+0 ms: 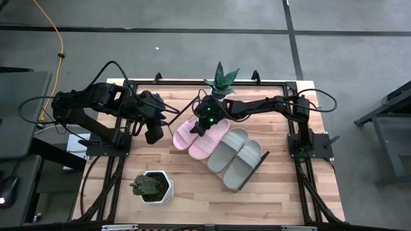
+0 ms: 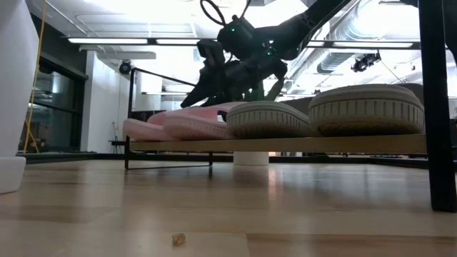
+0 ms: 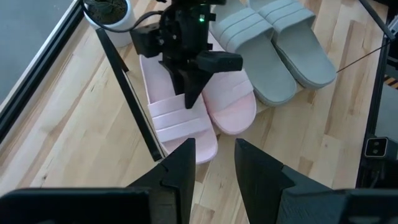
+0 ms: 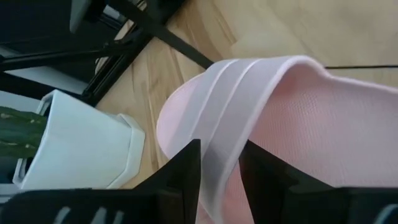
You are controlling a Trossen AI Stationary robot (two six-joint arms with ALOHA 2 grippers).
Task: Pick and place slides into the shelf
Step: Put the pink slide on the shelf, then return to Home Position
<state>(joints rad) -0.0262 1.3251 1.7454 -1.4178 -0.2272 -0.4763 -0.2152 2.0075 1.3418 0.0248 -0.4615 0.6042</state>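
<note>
— Toward the front edge of the table [image 1: 257, 205], what do you have?
— You have a potted cactus [image 1: 151, 186]. Mid-table sits the shelf [image 2: 285, 144] with all four slides on it, the grey slides [image 1: 236, 154] nearer the right edge and the pink slides [image 1: 199, 136] nearer the left.
— And your arms?
— Your left gripper [image 3: 212, 149] hangs just off the shelf's left end, jaws partly open and empty. Your right gripper [image 3: 189, 102] is over the pink pair, with a strap in its narrow jaw gap. Pinched or not, I cannot tell. A leafy plant [image 1: 220, 82] stands at the back edge.
</note>
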